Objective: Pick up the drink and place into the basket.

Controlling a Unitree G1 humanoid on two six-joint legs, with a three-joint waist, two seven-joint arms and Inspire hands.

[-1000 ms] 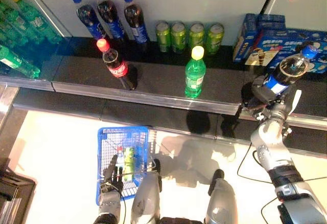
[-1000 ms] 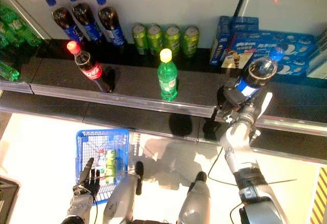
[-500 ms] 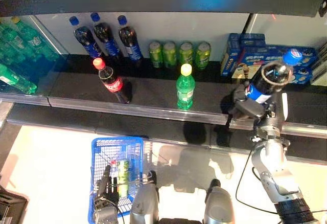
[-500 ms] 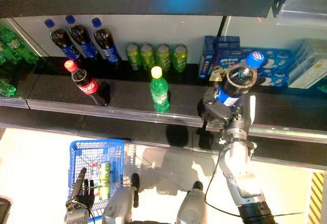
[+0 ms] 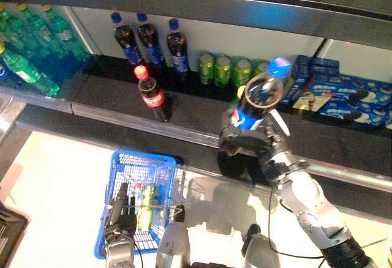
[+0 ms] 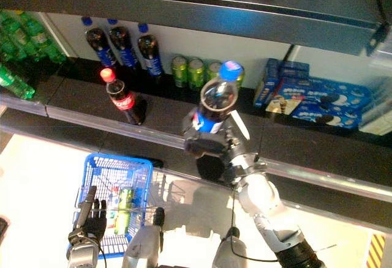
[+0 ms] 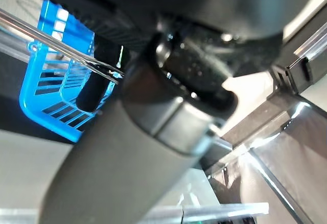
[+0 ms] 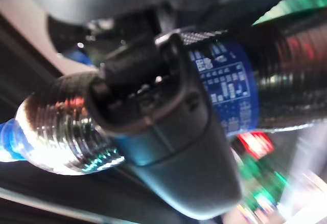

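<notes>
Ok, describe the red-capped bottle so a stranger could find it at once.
On the black shelf, ahead of the row of three blue-capped cola bottles at the back wall, one dark cola bottle stands alone. Only it has a red cap and red label.

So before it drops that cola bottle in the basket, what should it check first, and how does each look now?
1. Right hand gripping the bottle: ok, fingers wrapped round it.
2. Bottle clear of the shelf: ok, lifted off.
3. Bottle above the basket: not ok, off to its right.
4. Left hand holding the basket: ok, its fingers have the handle.
5. Room inside the basket: ok, only a green can and a small bottle show there.
</notes>
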